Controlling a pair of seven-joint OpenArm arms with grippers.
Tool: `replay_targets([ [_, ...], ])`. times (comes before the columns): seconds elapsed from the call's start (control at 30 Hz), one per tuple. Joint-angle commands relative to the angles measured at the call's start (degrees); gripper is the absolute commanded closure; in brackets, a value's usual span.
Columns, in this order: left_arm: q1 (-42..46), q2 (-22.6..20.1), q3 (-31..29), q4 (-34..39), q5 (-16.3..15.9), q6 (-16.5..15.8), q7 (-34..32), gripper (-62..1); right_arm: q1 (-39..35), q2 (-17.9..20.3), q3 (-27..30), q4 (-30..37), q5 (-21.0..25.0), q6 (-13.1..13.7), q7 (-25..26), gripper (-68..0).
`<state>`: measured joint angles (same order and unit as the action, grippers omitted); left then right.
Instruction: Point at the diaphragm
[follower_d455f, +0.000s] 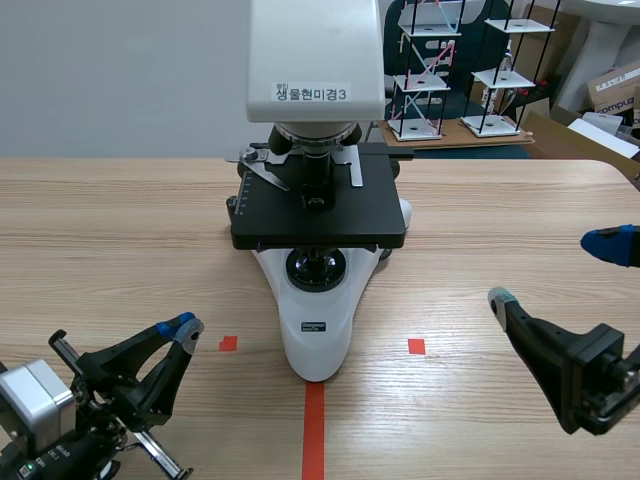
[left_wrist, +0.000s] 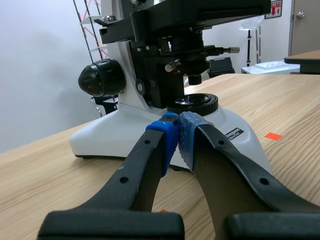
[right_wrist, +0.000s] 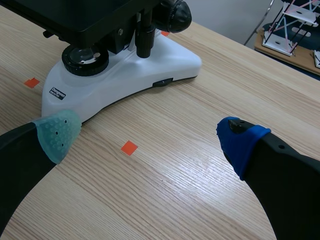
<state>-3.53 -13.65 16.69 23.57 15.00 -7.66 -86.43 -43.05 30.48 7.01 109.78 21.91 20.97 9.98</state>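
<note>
Resting closed, left gripper (left_wrist: 179, 136) — right gripper (right_wrist: 149, 140) spread wide.

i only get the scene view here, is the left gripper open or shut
Observer: Shut. In the left wrist view the left gripper has its blue pads pressed together with nothing between them.
Operator: what is it facing
Observer: The microscope, seen side-on. The round light ring on its base lies just ahead of the gripper.
Operator: anything showing under the stage
Observer: Yes. A dark housing hangs under the stage above that ring, with a small silver-tipped knob sticking out.
</note>
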Motion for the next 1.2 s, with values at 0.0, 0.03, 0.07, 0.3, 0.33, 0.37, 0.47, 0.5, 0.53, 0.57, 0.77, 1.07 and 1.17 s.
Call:
replay_targets([
  [0.0, -0.3, -0.3, -0.5, 1.2, -0.4, -0.2, -1.0, -2.7, 0.2, 0.3, 0.1, 0.9, 0.4, 0.0, 0.6, -60.0],
  [0.03, -0.3, -0.3, -0.5, 1.2, -0.4, -0.2, -0.9, -2.7, 0.2, 0.3, 0.1, 0.9, 0.4, 0.0, 0.6, -60.0],
  [0.07, -0.3, -0.3, -0.5, 1.2, -0.4, -0.2, -0.7, -2.7, 0.2, 0.3, 0.1, 0.9, 0.4, 0.0, 0.6, -60.0],
  [0.3, -0.3, -0.3, -0.5, 1.2, -0.4, -0.2, 0.4, -2.7, 0.2, 0.3, 0.1, 0.9, 0.4, 0.0, 0.6, -60.0],
  [0.33, -0.3, -0.3, -0.5, 1.2, -0.4, -0.2, 0.7, -2.7, 0.2, 0.3, 0.1, 0.9, 0.4, 0.0, 0.6, -60.0],
  [0.37, -0.3, -0.3, -0.5, 1.2, -0.4, -0.2, 0.9, -2.7, 0.2, 0.3, 0.1, 0.9, 0.4, 0.0, 0.6, -60.0],
  [0.47, -0.3, -0.3, -0.5, 1.2, -0.4, -0.2, 0.9, -2.7, 0.2, 0.3, 0.1, 0.9, 0.4, 0.0, 0.6, -60.0],
  [0.5, -0.3, -0.3, -0.5, 1.2, -0.4, -0.2, 0.9, -2.7, 0.2, 0.3, 0.1, 0.9, 0.4, 0.0, 0.6, -60.0],
  [0.53, -0.3, -0.3, -0.5, 1.2, -0.4, -0.2, 0.9, -2.7, 0.2, 0.3, 0.1, 0.9, 0.4, 0.0, 0.6, -60.0],
  [0.57, -0.3, -0.3, -0.5, 1.2, -0.4, -0.2, 0.9, -2.7, 0.2, 0.3, 0.1, 0.9, 0.4, 0.0, 0.6, -60.0],
  [0.77, -0.3, -0.4, -0.5, 1.2, -0.4, -0.2, 0.9, -2.7, 0.2, 0.3, 0.1, 0.9, 0.4, 0.0, 0.6, -60.0],
  [1.07, -0.3, -0.4, -0.5, 1.2, -0.4, -0.2, 0.9, -2.7, 0.2, 0.3, 0.1, 0.9, 0.4, 0.0, 0.6, -60.0],
  [1.17, -0.3, -0.4, -0.5, 1.2, -0.4, -0.2, 0.9, -2.7, 0.2, 0.3, 0.1, 0.9, 0.4, 0.0, 0.6, -60.0],
])
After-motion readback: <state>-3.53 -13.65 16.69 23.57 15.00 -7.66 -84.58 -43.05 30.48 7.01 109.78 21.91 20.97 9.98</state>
